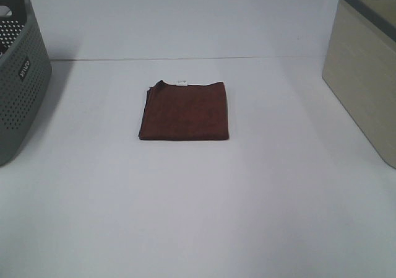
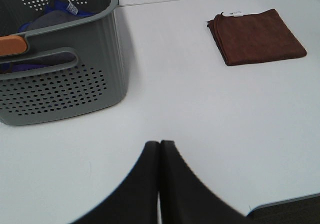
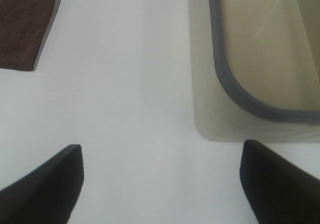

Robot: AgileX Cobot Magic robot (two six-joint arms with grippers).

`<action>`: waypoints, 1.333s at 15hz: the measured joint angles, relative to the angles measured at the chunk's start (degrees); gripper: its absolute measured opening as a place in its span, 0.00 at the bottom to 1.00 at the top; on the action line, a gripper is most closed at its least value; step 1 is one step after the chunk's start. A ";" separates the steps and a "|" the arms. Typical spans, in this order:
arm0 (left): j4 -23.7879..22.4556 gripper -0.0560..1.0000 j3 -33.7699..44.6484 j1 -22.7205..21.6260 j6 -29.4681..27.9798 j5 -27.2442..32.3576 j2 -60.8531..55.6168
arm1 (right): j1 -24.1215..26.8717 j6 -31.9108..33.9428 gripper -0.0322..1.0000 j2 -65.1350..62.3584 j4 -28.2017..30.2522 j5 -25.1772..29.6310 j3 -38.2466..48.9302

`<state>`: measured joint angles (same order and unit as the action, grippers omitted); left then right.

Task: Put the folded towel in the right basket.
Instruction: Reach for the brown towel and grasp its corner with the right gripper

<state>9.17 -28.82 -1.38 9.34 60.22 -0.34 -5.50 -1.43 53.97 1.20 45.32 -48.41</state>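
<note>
Folded towel (image 1: 184,111): brown, flat on white table (image 1: 198,216).
Beige basket (image 1: 365,73): well apart from towel.
Left gripper (image 2: 160,149): clenched, empty.
Right gripper (image 3: 161,151): released.

At the left edge of the surface, the grey basket (image 1: 18,86) is cut by the exterior high view's border, so only one perforated wall and part of its rim show. The white lettering (image 1: 24,69) on it is too small to read. The beige basket (image 1: 365,73) at the right edge is cropped at top and right. Print on the white tag (image 1: 182,83) of the towel (image 1: 185,111) cannot be made out. Inside the grey basket, a blue cloth (image 2: 62,7) and an orange thing (image 2: 11,44) are half hidden by its wall. The left tool (image 2: 160,146) and right tool (image 3: 161,151) show only finger ends, cut off. The right wrist view crops the towel to one corner.
</note>
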 joint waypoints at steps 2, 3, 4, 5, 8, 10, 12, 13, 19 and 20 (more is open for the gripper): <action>0.00 0.05 0.00 0.00 0.00 0.00 0.00 | 0.00 -0.23 0.82 10.26 -2.35 1.26 -8.25; 0.00 0.05 0.00 0.00 0.00 0.00 0.00 | 0.00 -1.89 0.82 19.19 -5.44 2.98 -15.58; 0.00 0.05 0.00 0.00 0.00 0.00 0.00 | 0.00 -1.89 0.82 19.19 -5.44 2.98 -15.58; 0.00 0.05 0.00 0.00 0.00 0.00 0.00 | 0.00 -4.58 0.81 27.67 -9.97 5.79 -23.38; 0.00 0.05 0.00 0.00 0.00 0.00 0.00 | 0.00 -7.28 0.79 40.57 -14.44 12.38 -33.00; 0.00 0.05 0.00 0.00 0.00 0.00 0.00 | -0.80 -7.51 0.78 48.70 -15.58 15.76 -39.08; 0.00 0.05 0.00 0.00 0.00 0.00 0.00 | -1.72 -7.56 0.78 56.09 -17.76 18.91 -43.66; 0.00 0.05 0.00 0.00 0.00 0.00 0.00 | -1.95 -7.56 0.78 59.24 -20.23 20.28 -45.78; 0.00 0.05 0.00 0.00 0.00 0.00 0.00 | -1.95 -12.61 0.77 70.93 -35.87 20.74 -50.82; 0.00 0.05 0.00 0.00 0.00 0.00 0.00 | -1.95 -16.50 0.77 73.34 -42.00 20.74 -50.82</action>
<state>9.17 -28.82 -1.38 9.34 60.22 -0.34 -7.45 -17.93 127.31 -40.79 66.06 -99.24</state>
